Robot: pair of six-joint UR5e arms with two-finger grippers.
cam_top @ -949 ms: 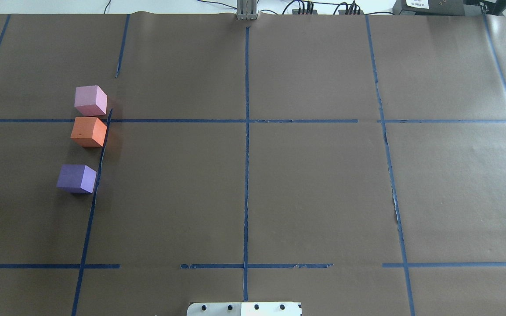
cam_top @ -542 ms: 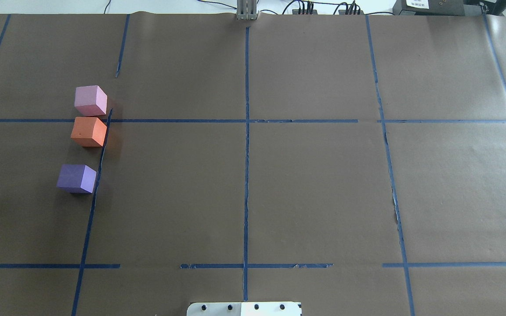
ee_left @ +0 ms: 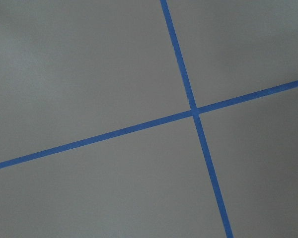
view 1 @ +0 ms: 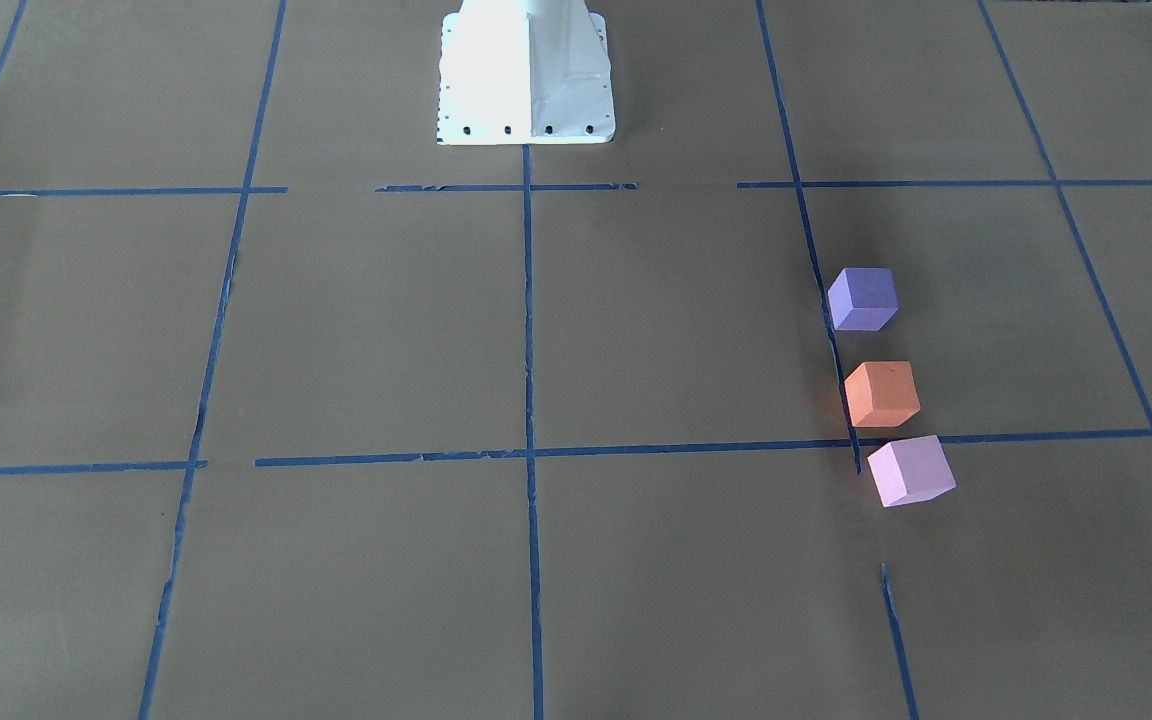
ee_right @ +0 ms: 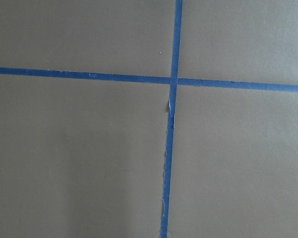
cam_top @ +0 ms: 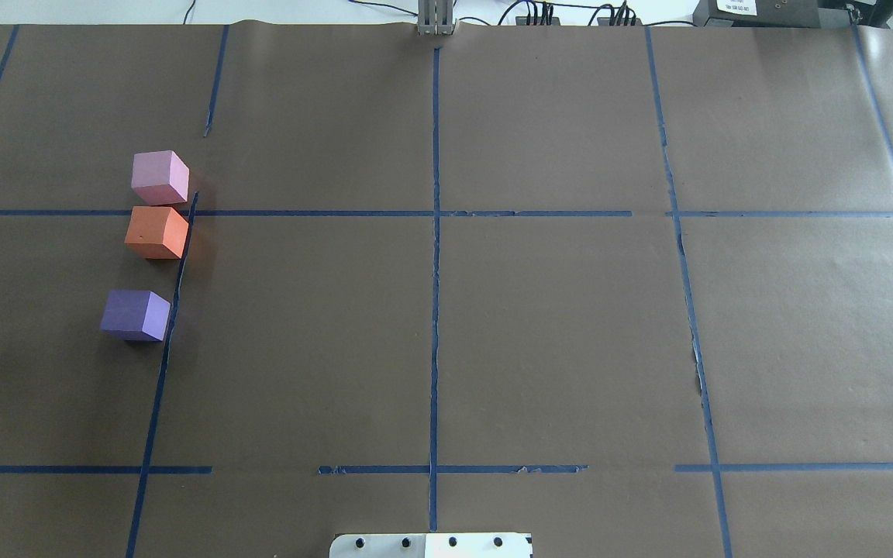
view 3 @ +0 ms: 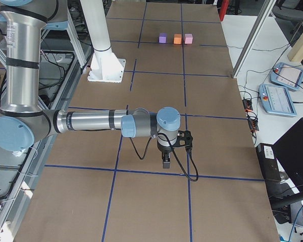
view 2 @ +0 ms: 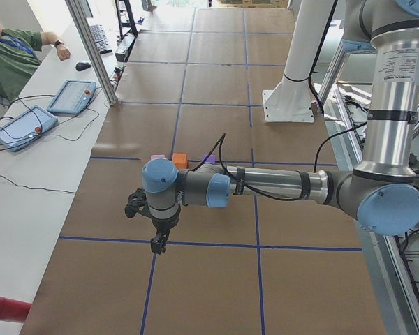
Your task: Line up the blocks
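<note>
Matte brown across the table [cam_top: 555, 325], gridded with blue tape lines [cam_top: 436, 310]. Three blocks in solid colours: orange block [cam_top: 156, 232], violet-purple block [cam_top: 135, 315], pale pink-lilac block [cam_top: 160, 177]. Glossy white on the robot base [view 1: 526, 70]. Silver-grey along the left arm [view 2: 272, 184] and right arm [view 3: 88, 121], with pale blue joint caps [view 2: 159, 174]

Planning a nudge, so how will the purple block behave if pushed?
The purple block looks like matte foam, so probably light and slightly squashy. Flat-faced and resting flat on the brown paper, it should slide or twist rather than roll.
</note>
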